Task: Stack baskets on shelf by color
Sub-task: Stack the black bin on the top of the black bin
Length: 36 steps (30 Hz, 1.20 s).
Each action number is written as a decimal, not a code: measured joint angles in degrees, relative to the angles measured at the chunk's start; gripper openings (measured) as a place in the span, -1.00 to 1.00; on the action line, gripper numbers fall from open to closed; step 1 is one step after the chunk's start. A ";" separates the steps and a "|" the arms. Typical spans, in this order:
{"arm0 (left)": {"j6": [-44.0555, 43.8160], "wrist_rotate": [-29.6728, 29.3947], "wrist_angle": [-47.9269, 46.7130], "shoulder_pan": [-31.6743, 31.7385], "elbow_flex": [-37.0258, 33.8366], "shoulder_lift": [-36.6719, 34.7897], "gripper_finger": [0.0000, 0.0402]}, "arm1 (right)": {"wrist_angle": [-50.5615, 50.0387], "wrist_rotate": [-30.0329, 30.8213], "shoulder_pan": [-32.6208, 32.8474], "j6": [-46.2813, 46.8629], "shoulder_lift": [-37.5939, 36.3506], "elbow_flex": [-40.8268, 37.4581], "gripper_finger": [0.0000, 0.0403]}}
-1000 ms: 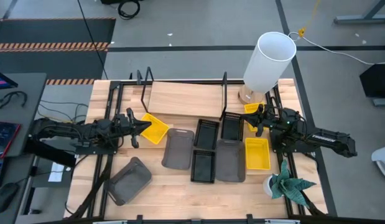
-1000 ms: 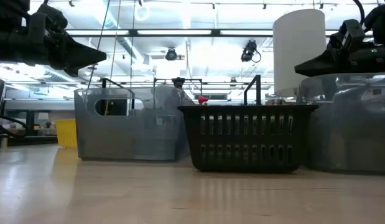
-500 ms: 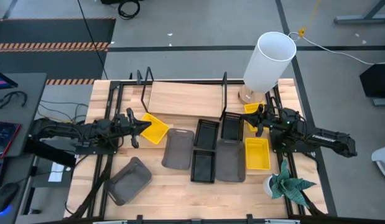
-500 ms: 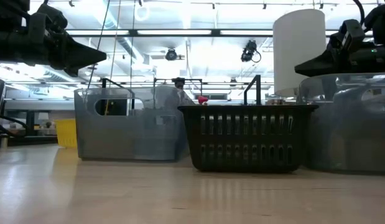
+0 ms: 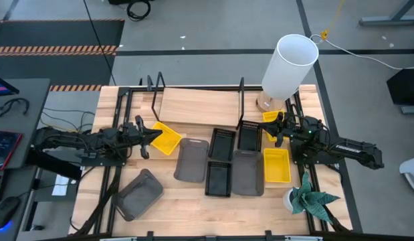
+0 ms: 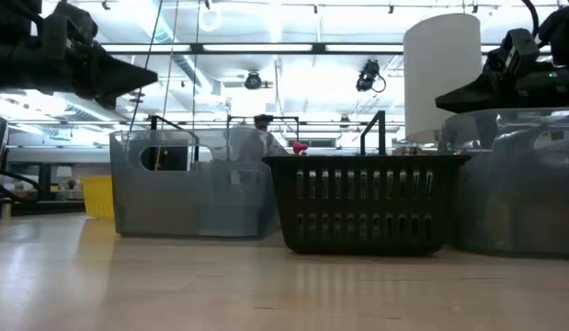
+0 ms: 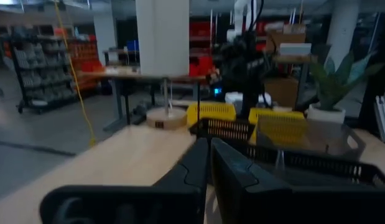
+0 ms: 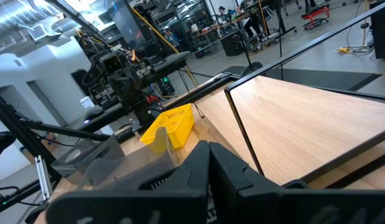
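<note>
The left gripper (image 5: 155,134) has its jaws shut and empty above the tilted bright yellow plastic basket (image 5: 166,138), and the pale wooden shelf board (image 5: 196,107) lies just beyond (the right gripper (image 5: 266,129), jaws shut and empty, waits farther across the bench).

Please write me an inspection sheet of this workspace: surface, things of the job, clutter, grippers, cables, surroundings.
Surface: pale wooden tabletop.
Job's things: shelf bare; yellow baskets, grey baskets and black baskets on the table, one tilted yellow basket at the left gripper.
Clutter: white cylinder; potted plant.
Grippers: left gripper shut and empty, above the tilted basket; right gripper shut, beside a black basket.
Cables: yellow cord and black cable on the floor.
Surroundings: a desk with electronics.
</note>
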 joint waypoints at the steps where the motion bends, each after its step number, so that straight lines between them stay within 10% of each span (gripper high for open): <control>1: -0.03 0.01 0.43 0.01 -0.01 0.00 -0.86 | 0.01 0.00 -0.01 0.00 -0.01 0.02 -0.94; 36: 0.75 -0.01 0.63 0.02 0.01 0.02 -0.87 | 7.92 0.38 0.09 1.55 0.32 0.00 -0.95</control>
